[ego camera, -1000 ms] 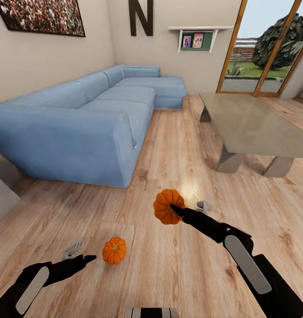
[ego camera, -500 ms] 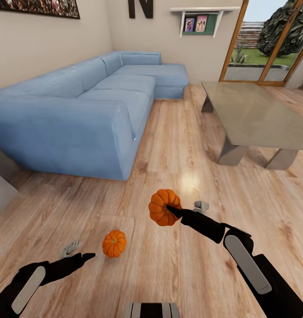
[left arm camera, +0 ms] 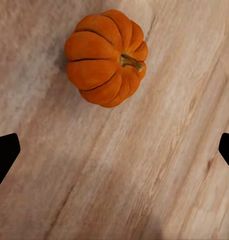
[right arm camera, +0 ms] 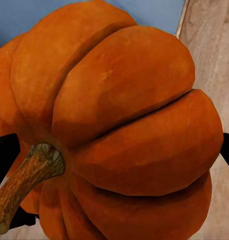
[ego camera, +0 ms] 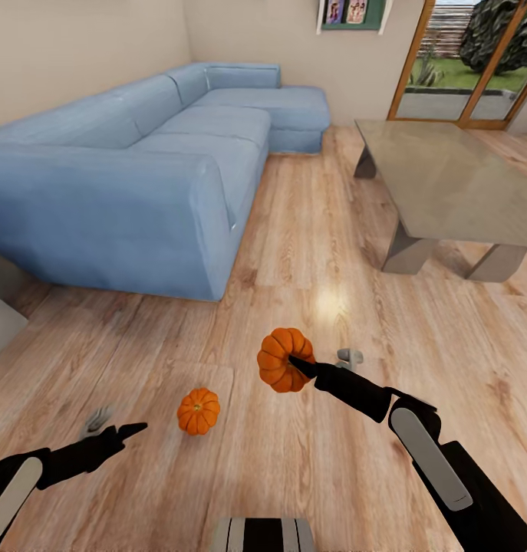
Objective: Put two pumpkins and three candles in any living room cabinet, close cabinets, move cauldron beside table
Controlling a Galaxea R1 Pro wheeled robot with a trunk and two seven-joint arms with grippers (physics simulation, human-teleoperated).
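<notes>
**Two pumpkins, one gripped and one on the floor**

Head view: one pumpkin (ego camera: 286,370) is seen clamped in the right gripper (ego camera: 295,362) above the wooden floor (ego camera: 309,230). The second pumpkin (ego camera: 198,411) lies on the floor just ahead of the left gripper (ego camera: 133,428), apart from it. A blue sofa (ego camera: 140,169) and a low table (ego camera: 447,184) stand beyond; no container is seen.

Left wrist view: the fingers (left arm camera: 5,155) are spread wide, nothing between them; the floor pumpkin (left arm camera: 105,58) stands upright.

Right wrist view: the held pumpkin (right arm camera: 119,130) is shown close, stem (right arm camera: 24,185) sideways. Both are judged light, rigid, smooth; a grasp across the ribbed flanks seems surest.
</notes>
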